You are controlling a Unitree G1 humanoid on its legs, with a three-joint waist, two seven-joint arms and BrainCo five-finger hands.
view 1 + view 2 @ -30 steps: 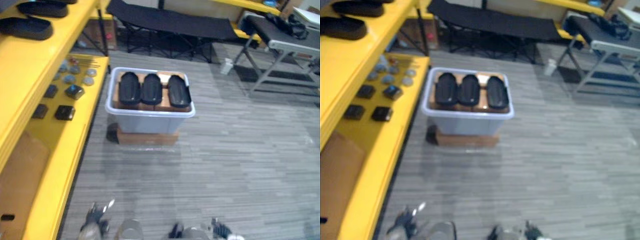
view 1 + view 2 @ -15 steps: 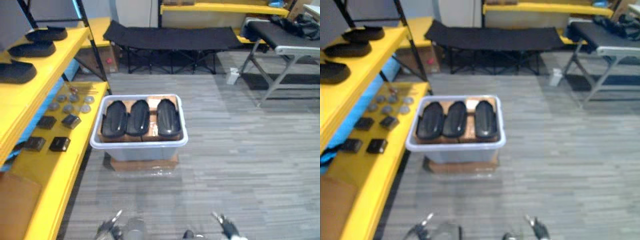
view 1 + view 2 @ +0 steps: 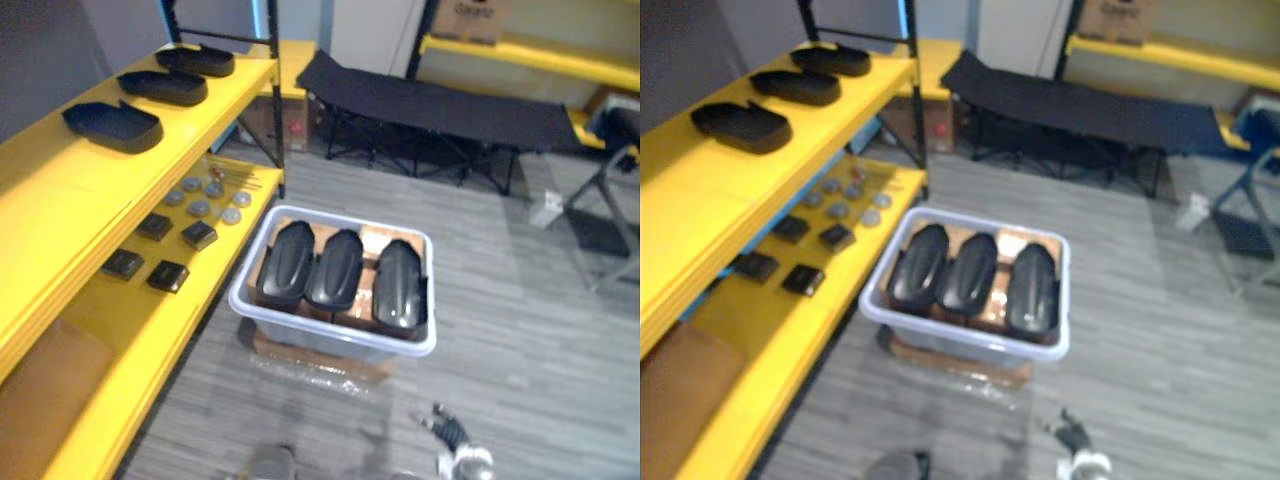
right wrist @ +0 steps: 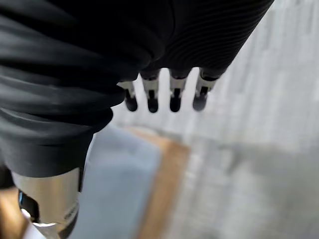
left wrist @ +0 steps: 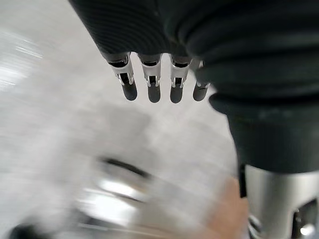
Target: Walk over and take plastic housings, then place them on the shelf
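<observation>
Plastic housings (image 3: 338, 268): 3 black shells lie side by side on brown cardboard (image 3: 377, 237) inside a pale grey bin (image 3: 330, 338). I note that the left and middle shells touch or nearly touch, the right one lies apart, and none is held. The bin stands on a brown block (image 3: 318, 362) on the grey floor (image 3: 530, 330), just beside the lower tier of the yellow shelf (image 3: 80, 215).

Right hand (image 4: 151, 94): its fingers are straight in a row, and the hand is empty and touches nothing. In the left eye view I see it low at the near edge, nearer than the bin's right corner and apart from it. Left hand (image 5: 152, 82): its fingers are likewise straight and empty. What lies past them is too blurred for me to tell.

Clearance: open floor lies in front of the bin and along its right side. The shelf edge bounds the left. A black cot (image 3: 440, 105) stands beyond the bin, well apart.

Shelf contents: 3 shelved housings (image 3: 112, 125) rest in a line on the upper tier, with bare yellow surface nearer than them. The lower tier carries small black blocks (image 3: 167, 275) and grey discs (image 3: 200, 208).
</observation>
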